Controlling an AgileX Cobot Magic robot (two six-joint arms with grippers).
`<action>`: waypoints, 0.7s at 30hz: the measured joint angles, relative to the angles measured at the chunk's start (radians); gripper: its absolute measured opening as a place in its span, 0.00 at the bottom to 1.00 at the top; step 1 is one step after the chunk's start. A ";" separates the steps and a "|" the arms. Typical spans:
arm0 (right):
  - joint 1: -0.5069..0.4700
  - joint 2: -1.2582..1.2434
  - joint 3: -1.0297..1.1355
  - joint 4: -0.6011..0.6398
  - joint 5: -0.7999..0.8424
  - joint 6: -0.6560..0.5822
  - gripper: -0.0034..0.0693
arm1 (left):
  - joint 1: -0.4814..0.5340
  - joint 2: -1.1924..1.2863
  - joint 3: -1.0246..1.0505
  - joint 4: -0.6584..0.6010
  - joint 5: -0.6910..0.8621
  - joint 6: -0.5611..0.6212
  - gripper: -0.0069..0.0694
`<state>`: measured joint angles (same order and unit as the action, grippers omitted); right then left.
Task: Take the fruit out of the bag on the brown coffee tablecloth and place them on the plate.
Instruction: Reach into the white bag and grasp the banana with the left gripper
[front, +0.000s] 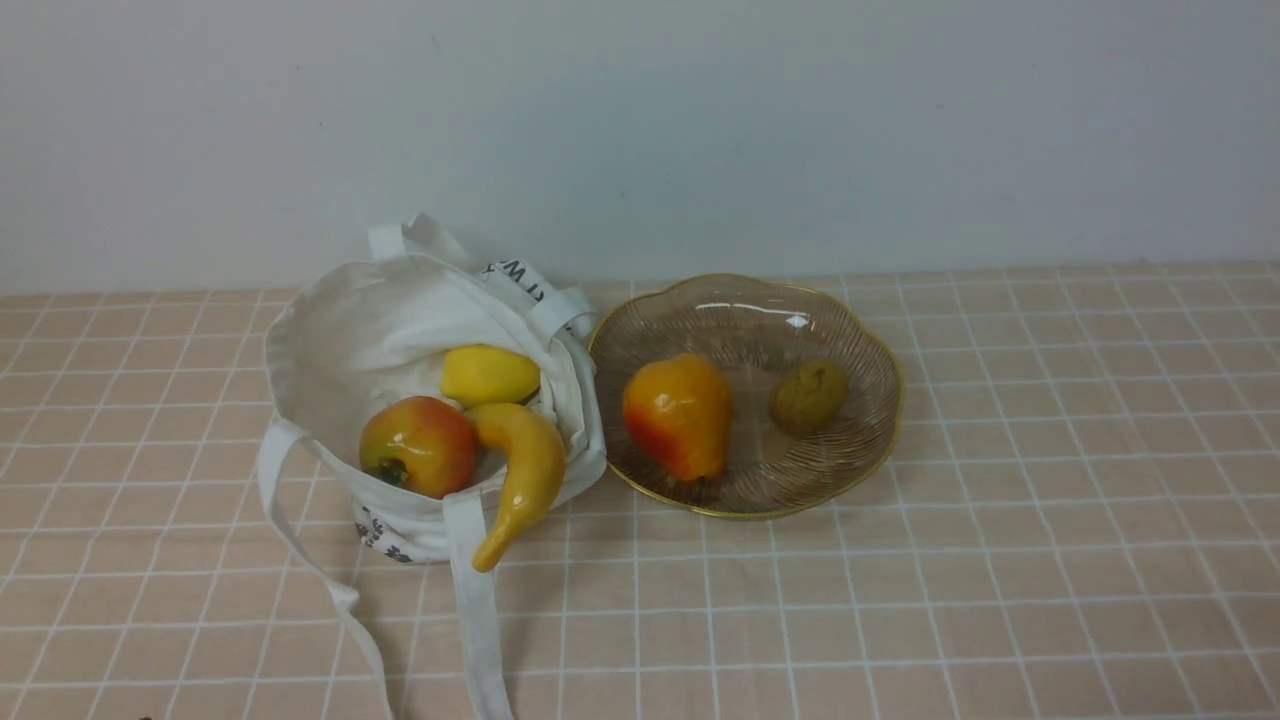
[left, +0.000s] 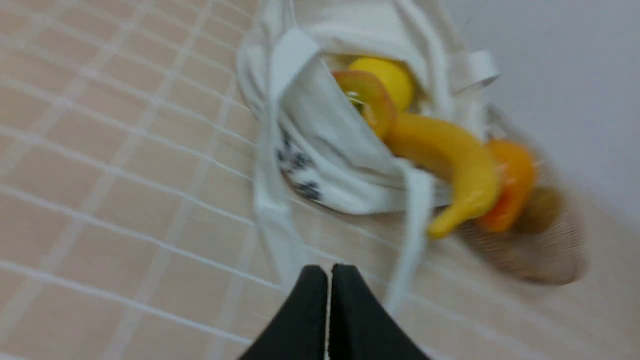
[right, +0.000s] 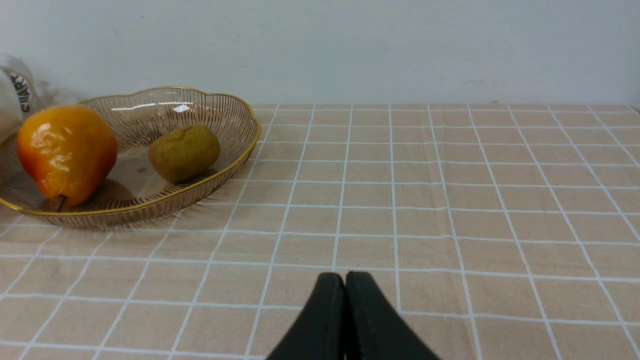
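This looks like a plain test room dressed up like a home. A pink checked tablecloth (front: 1050, 520) lies flat, a bare grey wall (front: 700, 120) stands behind it, and shiny toy fruit (front: 678, 415) sits on a glass plate (front: 745, 320).

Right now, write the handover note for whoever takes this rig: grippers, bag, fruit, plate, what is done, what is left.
Left gripper: shut, empty, above the tablecloth near the bag.
Right gripper: shut, empty, beside the plate.
Bag: open, to the left of the plate.
In the bag: banana with its tip over the rim, red-orange fruit, lemon.
Done: orange pear and olive-green fruit lie on the plate.
Left: move the three bagged fruits to the plate.
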<state>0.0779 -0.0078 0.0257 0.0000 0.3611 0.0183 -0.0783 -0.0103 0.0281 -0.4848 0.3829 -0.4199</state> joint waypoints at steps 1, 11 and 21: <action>0.000 0.000 0.000 0.000 0.000 0.000 0.03 | 0.000 0.000 0.000 -0.074 0.000 -0.026 0.08; 0.000 0.000 0.000 0.000 0.000 0.000 0.03 | 0.000 0.000 0.000 -0.386 -0.027 -0.073 0.08; 0.000 0.000 0.000 0.000 0.000 0.000 0.03 | -0.001 0.121 -0.230 -0.349 0.179 0.177 0.08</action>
<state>0.0779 -0.0078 0.0257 0.0000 0.3611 0.0183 -0.0795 0.1106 -0.2015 -0.8339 0.5623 -0.2434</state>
